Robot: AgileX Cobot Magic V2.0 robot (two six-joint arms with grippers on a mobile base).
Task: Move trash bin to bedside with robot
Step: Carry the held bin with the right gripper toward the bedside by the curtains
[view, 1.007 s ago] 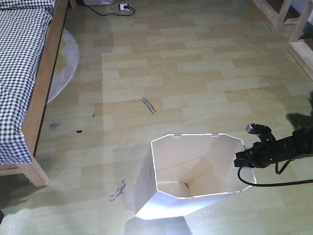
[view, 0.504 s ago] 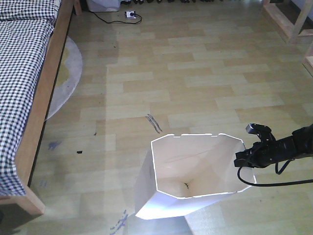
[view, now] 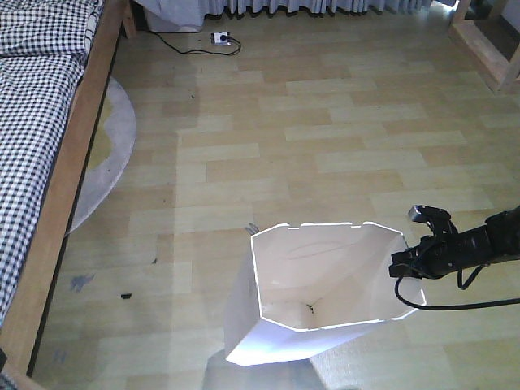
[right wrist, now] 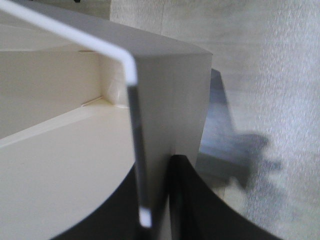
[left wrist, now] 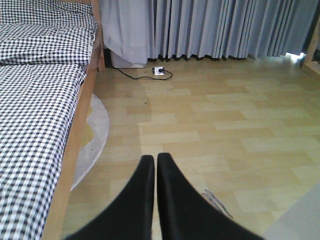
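The right hand (view: 405,263) pinches the trash bin (view: 321,272) at its rim, 1 finger each side. The left hand (left wrist: 156,167) is pressed together. Bin: white, thin-walled, angular-rimmed, upright.

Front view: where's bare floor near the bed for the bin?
Bare wood floor between the grey round rug and the white thin-walled plastic bin. Crowded: rug along the light wooden bed frame; white power strip with black cable beyond.
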